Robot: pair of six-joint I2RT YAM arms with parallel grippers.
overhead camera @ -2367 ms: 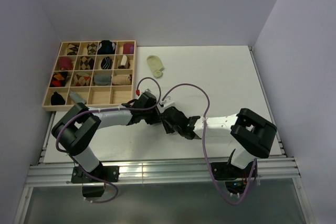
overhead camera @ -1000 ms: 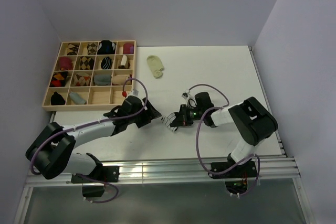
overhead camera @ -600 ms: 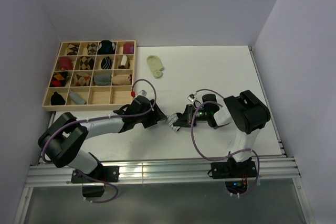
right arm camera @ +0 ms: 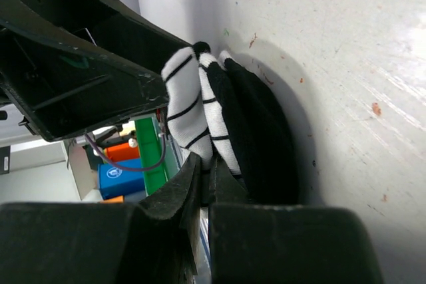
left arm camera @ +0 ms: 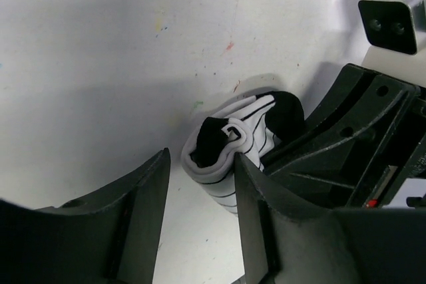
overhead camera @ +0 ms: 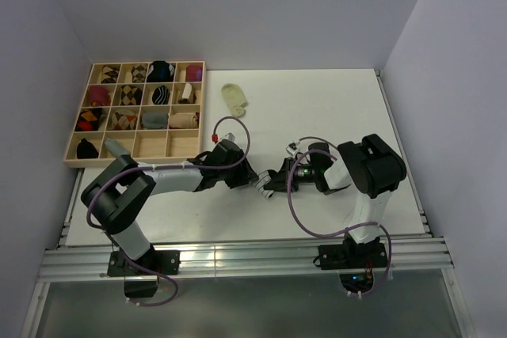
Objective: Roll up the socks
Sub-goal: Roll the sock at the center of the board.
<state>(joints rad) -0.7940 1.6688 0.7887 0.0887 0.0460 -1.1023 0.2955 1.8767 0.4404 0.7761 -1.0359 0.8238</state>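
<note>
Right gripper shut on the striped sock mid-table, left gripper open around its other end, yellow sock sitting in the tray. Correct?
One thing is off. The yellow sock is not in the tray. It lies on the table just right of the tray, as the top view shows. The rest holds: right gripper shut on the striped sock, left gripper open around its other end.

Striped sock bunched in a roll, pale sock flat, well apart
</note>
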